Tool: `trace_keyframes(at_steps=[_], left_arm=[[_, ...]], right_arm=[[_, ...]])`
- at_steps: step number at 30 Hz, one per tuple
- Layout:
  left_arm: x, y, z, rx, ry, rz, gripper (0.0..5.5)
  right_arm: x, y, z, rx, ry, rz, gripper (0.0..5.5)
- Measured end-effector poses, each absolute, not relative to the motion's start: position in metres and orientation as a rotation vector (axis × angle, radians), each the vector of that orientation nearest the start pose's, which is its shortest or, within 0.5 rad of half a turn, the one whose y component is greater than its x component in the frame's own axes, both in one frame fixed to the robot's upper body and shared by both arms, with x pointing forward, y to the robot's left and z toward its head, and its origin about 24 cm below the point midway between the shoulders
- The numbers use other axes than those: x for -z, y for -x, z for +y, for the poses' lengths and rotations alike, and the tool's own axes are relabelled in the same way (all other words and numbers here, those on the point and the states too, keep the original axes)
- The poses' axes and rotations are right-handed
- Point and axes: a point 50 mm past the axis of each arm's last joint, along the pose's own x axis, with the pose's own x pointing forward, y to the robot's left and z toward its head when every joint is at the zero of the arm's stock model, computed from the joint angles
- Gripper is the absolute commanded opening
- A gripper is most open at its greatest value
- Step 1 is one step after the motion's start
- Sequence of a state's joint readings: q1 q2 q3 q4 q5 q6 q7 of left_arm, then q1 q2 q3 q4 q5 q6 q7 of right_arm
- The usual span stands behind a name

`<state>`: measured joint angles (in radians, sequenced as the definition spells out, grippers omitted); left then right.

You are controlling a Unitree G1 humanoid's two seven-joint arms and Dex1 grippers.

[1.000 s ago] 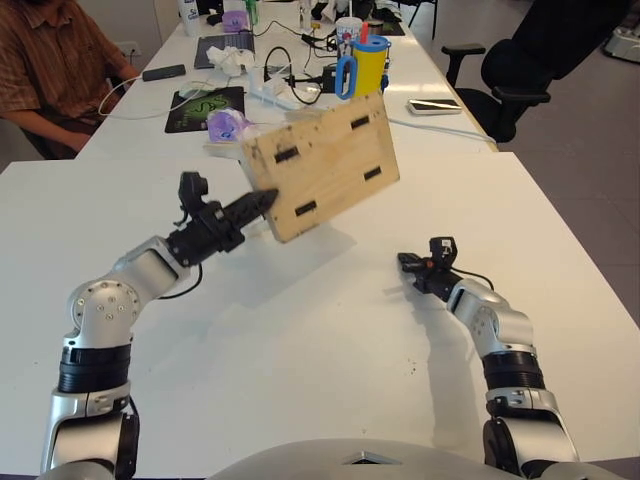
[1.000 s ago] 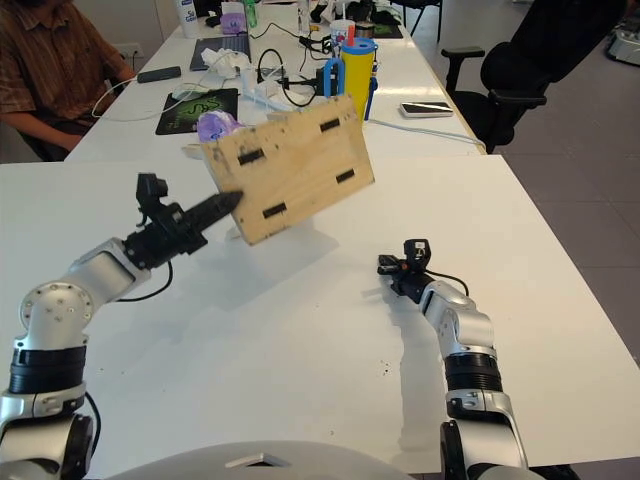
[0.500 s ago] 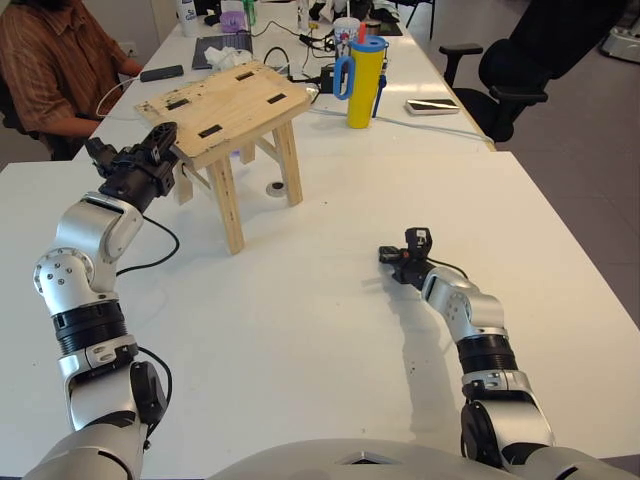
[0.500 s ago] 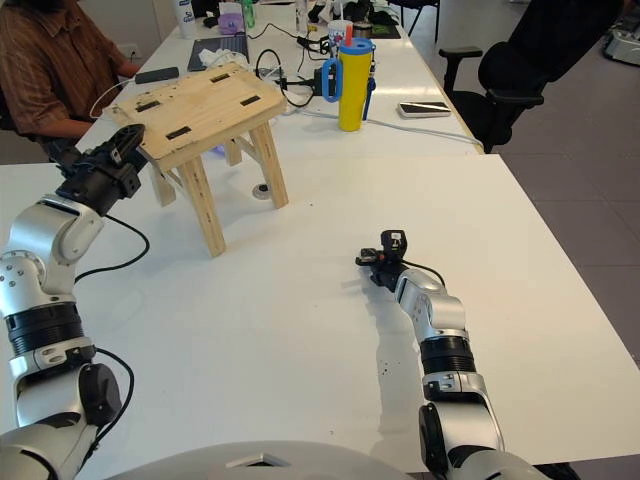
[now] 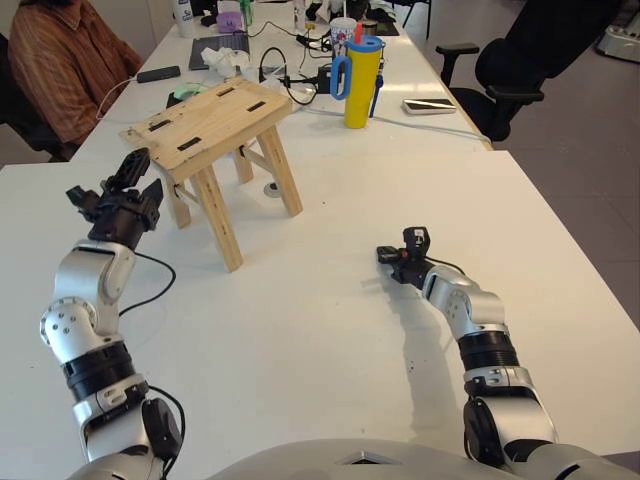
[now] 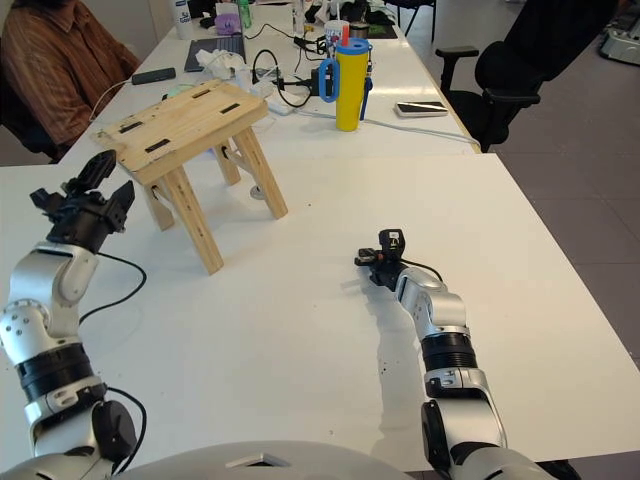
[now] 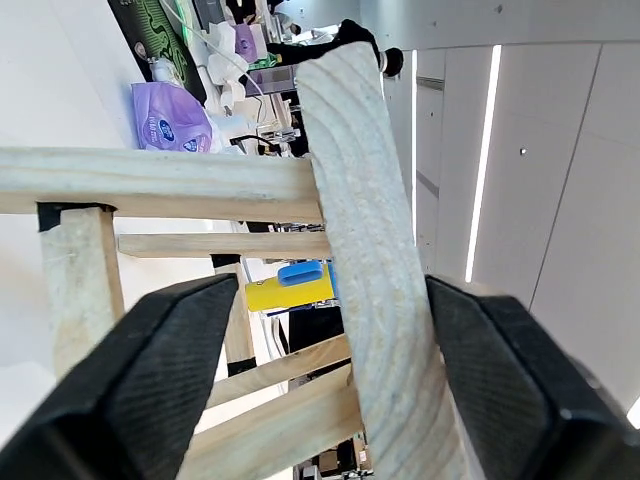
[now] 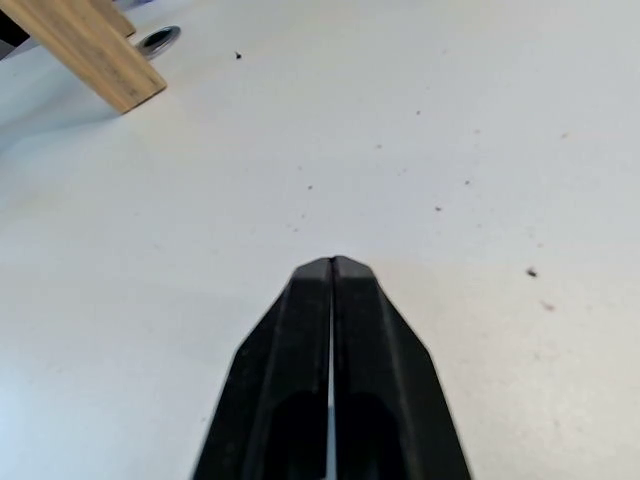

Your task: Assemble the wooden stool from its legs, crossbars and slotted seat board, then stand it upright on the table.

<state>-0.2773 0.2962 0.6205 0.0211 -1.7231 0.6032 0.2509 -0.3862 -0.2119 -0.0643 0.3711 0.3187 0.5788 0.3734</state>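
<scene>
- Yellow tumbler (image 5: 362, 72) w/ blue lid and blue handle stands upright at far side of the white table (image 5: 300, 330); what is inside I cannot tell.
- White cup (image 5: 345, 28) stands just behind it; content is hidden too.
- Wooden stool (image 5: 222, 135) stands upright on its legs on the table, far-left part, slotted seat board (image 5: 205, 115) on top.
- L gripper (image 5: 112, 190) is raised above the table, just beside the stool's left end, fingers spread wide, holding nothing. In left wrist view the board's edge (image 7: 375, 260) shows between the two fingers (image 7: 150, 380); touching or not, I cannot tell.
- R gripper (image 5: 385, 253) lies low on the table, well apart from the stool, to its right and nearer the robot; fingers (image 8: 310, 330) pressed together, nothing between.
</scene>
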Motion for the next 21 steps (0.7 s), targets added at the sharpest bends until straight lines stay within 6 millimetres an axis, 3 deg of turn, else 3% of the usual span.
trace_keyframes(at_steps=[4,7,12,14,18,21], left_arm=[[-0.098,-0.248,0.278,0.032,1.434,0.0,3.55],[-0.094,-0.236,0.275,0.107,1.41,0.002,3.55],[-0.084,-0.199,0.238,0.567,1.198,0.331,3.55],[-0.081,-0.19,0.232,0.666,1.167,0.394,3.55],[-0.08,-0.196,0.223,0.745,0.89,0.463,3.55],[-0.078,-0.219,0.215,0.785,0.617,0.441,3.55]], right_arm=[[-0.024,-0.31,-0.169,-0.379,-0.226,0.527,0.0],[-0.024,-0.31,-0.17,-0.381,-0.218,0.529,0.0],[-0.024,-0.31,-0.17,-0.39,-0.205,0.53,0.0],[-0.024,-0.31,-0.17,-0.394,-0.192,0.532,0.0],[-0.026,-0.312,-0.171,-0.398,-0.185,0.518,0.0],[-0.026,-0.312,-0.17,-0.403,-0.181,0.512,0.0]])
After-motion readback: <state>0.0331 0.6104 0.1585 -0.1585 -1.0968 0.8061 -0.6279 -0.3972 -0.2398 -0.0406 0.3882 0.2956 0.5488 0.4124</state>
